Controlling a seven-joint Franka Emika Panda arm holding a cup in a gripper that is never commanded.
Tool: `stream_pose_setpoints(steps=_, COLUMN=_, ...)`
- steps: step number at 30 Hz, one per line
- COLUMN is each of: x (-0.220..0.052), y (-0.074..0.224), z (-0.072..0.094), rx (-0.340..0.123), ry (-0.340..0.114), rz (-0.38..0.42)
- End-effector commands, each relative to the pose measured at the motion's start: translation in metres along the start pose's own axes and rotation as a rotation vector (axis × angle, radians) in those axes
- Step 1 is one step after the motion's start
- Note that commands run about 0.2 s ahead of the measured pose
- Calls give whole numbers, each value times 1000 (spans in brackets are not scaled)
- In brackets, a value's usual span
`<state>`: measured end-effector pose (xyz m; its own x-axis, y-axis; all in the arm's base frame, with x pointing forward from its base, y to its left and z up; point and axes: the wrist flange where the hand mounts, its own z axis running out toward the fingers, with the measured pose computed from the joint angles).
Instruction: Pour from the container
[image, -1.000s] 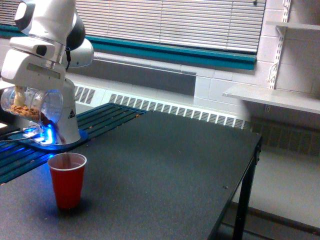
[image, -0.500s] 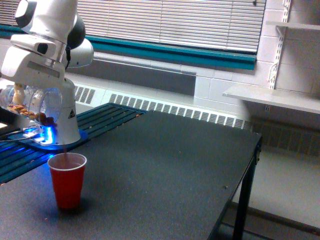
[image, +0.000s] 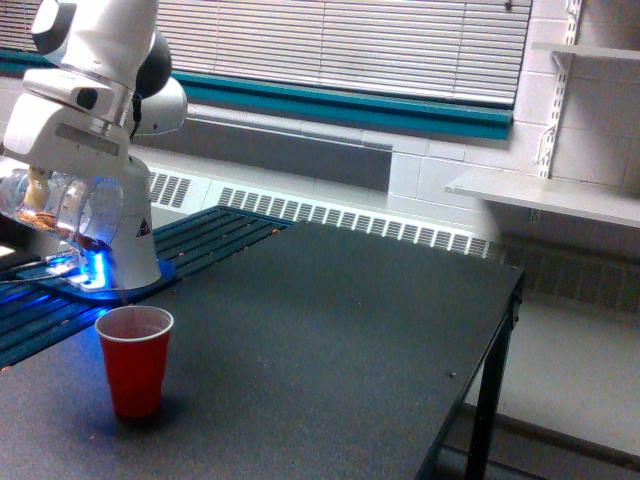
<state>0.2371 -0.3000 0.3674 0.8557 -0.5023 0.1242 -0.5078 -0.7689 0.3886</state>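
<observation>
Gripping the container (image: 62, 207), the gripper (image: 45, 190) is hanging near the upper left corner of the exterior view, its fingers clamped around the clear plastic body so that the container is lying almost on its side directly under the white wrist. One pale finger (image: 38, 187) is showing through the see-through wall near the closed end of the container, which is pointing toward the exterior view's left. The open mouth is facing the exterior view's right and dipping slightly downward. Brown nut-like bits are sitting inside, some by the finger and a darker cluster low near the mouth.

Below the gripper and a little toward the exterior view's right, the red cup (image: 135, 358) is standing upright on the dark table (image: 330, 340), well apart from the container, with its open rim lying beneath the container's mouth. Just behind the container, the arm's white base (image: 135, 235) is rising from a spot lit by a blue glow (image: 85, 272). Farther behind the gripper, window blinds (image: 350, 45) and a radiator grille (image: 350, 220) are running along the wall.
</observation>
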Motion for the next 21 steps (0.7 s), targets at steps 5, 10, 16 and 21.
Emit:
stream_pose_setpoints(steps=5, x=5, y=-1, z=-8, rx=-28, ry=2, rz=-25)
stream_pose_setpoints(steps=10, x=6, y=0, z=-10, rx=-34, ry=1, rz=-27)
stream_pose_setpoints(steps=16, x=6, y=1, z=-12, rx=-47, ry=0, rz=-30)
stream_pose_setpoints(steps=21, x=6, y=2, z=-14, rx=-55, ry=-5, rz=-32)
